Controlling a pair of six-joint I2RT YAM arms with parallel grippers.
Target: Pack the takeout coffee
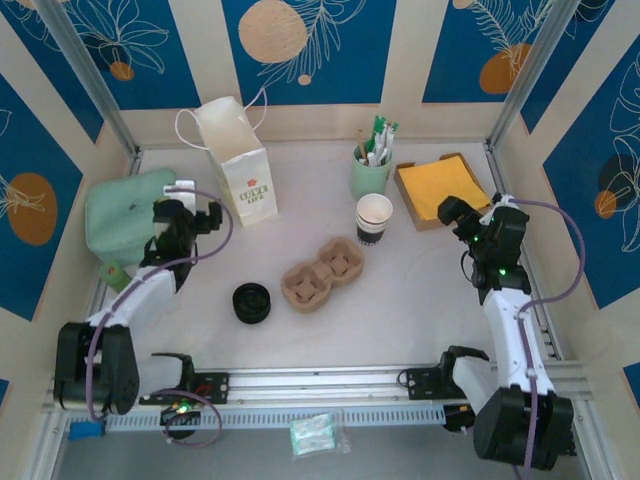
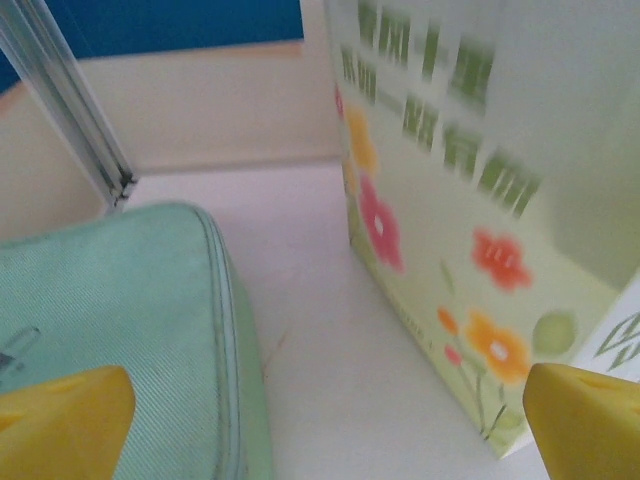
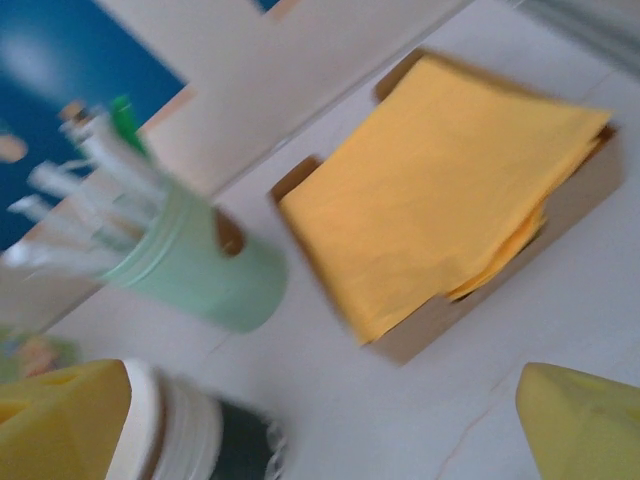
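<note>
The takeout coffee [image 1: 374, 217], a white paper cup with a black lower band, stands upright and uncovered right of the table's middle. In the right wrist view the takeout coffee [image 3: 190, 440] is blurred at the lower left, just beside my left yellow fingertip. My right gripper [image 1: 468, 212] [image 3: 330, 430] is open and holds nothing, a short way right of the cup. At the left, my left gripper [image 1: 194, 203] [image 2: 330, 430] is open and empty over bare table, between a green pouch [image 2: 100, 300] and the white paper bag [image 1: 240, 160] [image 2: 470, 200].
A brown pulp cup carrier [image 1: 322, 272] lies mid-table with a round black lid [image 1: 251, 302] to its left. A mint-green cup of stirrers [image 1: 370, 172] [image 3: 200, 265] stands behind the coffee. A cardboard box of yellow napkins [image 1: 440, 188] [image 3: 450, 190] is at back right. The green pouch [image 1: 130, 215] fills the left edge.
</note>
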